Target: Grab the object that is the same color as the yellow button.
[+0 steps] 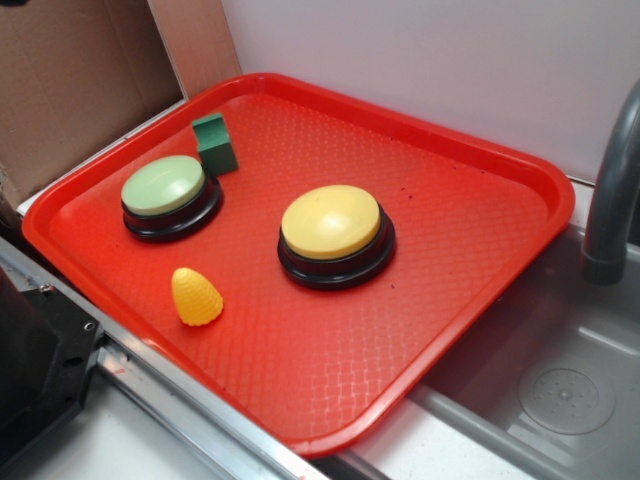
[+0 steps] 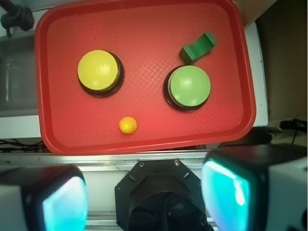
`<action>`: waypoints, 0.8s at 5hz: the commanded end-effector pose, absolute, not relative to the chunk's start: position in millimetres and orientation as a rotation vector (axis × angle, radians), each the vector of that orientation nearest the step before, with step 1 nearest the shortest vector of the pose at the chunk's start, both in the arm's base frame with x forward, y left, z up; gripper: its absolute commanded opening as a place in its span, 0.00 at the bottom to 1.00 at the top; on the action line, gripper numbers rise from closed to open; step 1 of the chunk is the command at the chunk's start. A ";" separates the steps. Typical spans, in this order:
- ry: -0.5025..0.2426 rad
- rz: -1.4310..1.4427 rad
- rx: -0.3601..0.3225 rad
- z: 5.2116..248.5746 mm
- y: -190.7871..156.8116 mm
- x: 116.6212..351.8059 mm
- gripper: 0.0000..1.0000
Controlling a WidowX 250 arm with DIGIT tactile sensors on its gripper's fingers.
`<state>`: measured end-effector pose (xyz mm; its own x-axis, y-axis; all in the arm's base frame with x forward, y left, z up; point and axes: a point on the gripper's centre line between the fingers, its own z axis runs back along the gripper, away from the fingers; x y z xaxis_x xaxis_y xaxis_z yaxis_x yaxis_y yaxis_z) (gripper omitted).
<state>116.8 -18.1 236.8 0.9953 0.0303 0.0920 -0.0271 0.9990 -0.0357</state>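
Red tray [image 1: 480,200] carries: yellow button [image 1: 331,222], green button [image 1: 163,184], dark green block [image 1: 214,142], yellow cone piece [image 1: 195,296].

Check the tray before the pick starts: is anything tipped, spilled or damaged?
Nothing stands out. The yellow cone stands upright on the red tray, apart from both buttons; the green block lies beside the green button.

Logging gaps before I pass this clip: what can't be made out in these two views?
- Claw: absent from the exterior view; in the wrist view only two blurred pads show, cut off by the bottom edge, with a wide gap between them.
- Green block: its base is partly hidden behind the green button in the exterior view.
- Cone: seen tip-on from the wrist, so its height is unreadable there.
- Faucet: cut off by the right edge.
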 end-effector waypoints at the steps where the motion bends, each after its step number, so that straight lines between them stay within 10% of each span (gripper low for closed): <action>1: -0.093 0.029 -0.034 236.8 -18.1 116.8 1.00; 4: -0.065 0.133 -0.025 185.2 -30.7 155.1 1.00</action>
<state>153.7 -30.1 177.9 0.9894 0.1398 0.0387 -0.1391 0.9901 -0.0196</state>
